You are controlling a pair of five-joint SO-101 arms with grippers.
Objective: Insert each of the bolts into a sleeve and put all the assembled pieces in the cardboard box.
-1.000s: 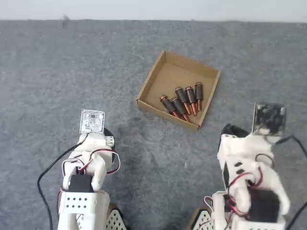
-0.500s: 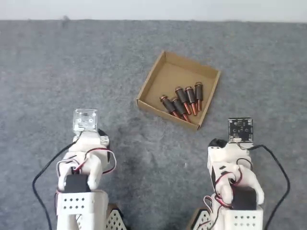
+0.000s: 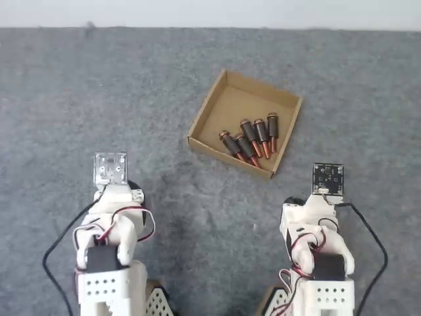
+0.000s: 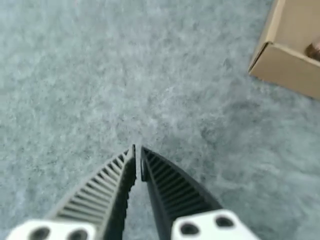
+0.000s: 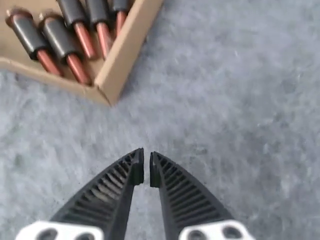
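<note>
The left claw [image 4: 137, 150] is clenched on nothing, its tips together above the grey carpet [image 4: 100, 75]. The right claw [image 5: 144, 156] is clenched and empty too. The cardboard box [image 3: 206, 105] sits at one o'clock from the left arm and eleven o'clock from the right. Five sleeved bolts [image 3: 248, 141] lie side by side along its five o'clock edge.

Our left arm [image 3: 108, 227] and right arm [image 3: 314, 230] sit folded side by side, wrists pointing ahead and down. Our left claw [image 4: 137, 151] hangs empty, closed nearly tip to tip. Our right claw [image 5: 145, 156] hangs empty too, closed the same way.
</note>
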